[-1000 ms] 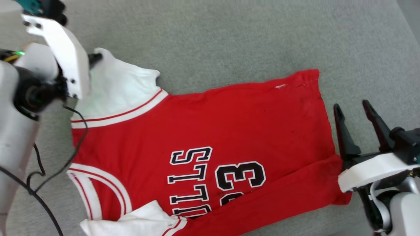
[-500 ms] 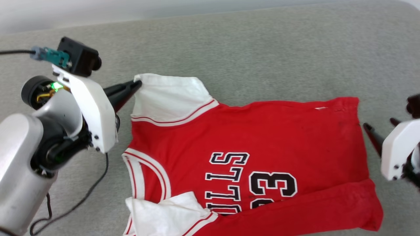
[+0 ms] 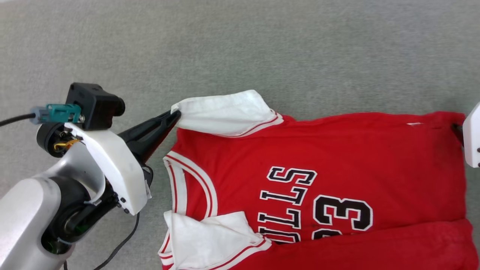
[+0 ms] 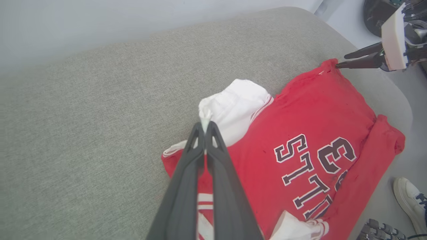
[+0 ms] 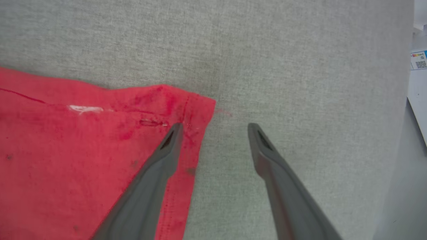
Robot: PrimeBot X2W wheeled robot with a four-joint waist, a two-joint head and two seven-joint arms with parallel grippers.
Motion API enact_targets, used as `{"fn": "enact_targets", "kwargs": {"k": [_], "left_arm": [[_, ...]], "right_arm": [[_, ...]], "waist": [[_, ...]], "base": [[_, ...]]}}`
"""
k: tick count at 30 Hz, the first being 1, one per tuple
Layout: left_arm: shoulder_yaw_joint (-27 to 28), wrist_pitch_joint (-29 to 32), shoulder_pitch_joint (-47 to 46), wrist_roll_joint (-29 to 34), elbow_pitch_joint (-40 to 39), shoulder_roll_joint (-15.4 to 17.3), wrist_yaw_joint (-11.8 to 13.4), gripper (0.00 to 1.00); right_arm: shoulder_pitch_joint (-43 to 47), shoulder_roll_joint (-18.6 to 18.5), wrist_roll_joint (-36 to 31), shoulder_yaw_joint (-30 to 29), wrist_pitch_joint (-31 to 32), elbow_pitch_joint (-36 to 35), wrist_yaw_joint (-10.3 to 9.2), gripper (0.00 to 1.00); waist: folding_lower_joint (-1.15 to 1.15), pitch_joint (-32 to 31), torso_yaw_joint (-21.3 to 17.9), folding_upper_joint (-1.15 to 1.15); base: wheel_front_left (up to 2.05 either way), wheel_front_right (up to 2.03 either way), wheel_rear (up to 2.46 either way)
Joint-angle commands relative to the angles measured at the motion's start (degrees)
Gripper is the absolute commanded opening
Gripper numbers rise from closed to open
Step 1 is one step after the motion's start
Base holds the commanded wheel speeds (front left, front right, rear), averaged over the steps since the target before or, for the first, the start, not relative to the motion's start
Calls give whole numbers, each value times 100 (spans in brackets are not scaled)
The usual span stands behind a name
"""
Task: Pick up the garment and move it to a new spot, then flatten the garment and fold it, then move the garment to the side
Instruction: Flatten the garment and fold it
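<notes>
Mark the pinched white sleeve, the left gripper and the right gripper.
white sleeve (image 3: 228, 112), head view, middle of its cloth.
left gripper (image 4: 204, 125), left wrist view, shut fingertips pinching the sleeve's edge.
right gripper (image 5: 215, 126), right wrist view, midway between its open fingers.

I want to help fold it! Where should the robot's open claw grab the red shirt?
The hem corner of the shirt, from over the grey upholstery beyond it. That corner lies flat with free edges, the open right claw straddles its edge, and the left claw pinches the white sleeve.
</notes>
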Motion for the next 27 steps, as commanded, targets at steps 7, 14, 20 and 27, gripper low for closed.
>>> {"fn": "enact_targets", "kwargs": {"k": [7, 14, 20, 27], "left_arm": [[-67, -66, 107, 135, -240, -31, 64, 0], [-145, -126, 155, 158, -161, -105, 73, 0], [-97, -295, 324, 165, 82, -121, 142, 0], [-39, -483, 815, 68, 154, -49, 299, 0]], "right_arm": [[-25, 180, 2, 110, -189, 774, -2, 100], [141, 237, 88, 238, -697, 1259, 4, 0], [100, 167, 210, 100, -1310, 1286, -2, 0], [653, 17, 288, -148, -1649, 842, -3, 0]], "waist": [[0, 277, 367, 0], [0, 192, 411, 0], [0, -230, 306, 0], [0, -912, 153, 0]], "base": [[0, 0, 0], [0, 0, 0], [0, 0, 0], [0, 0, 0]]}}
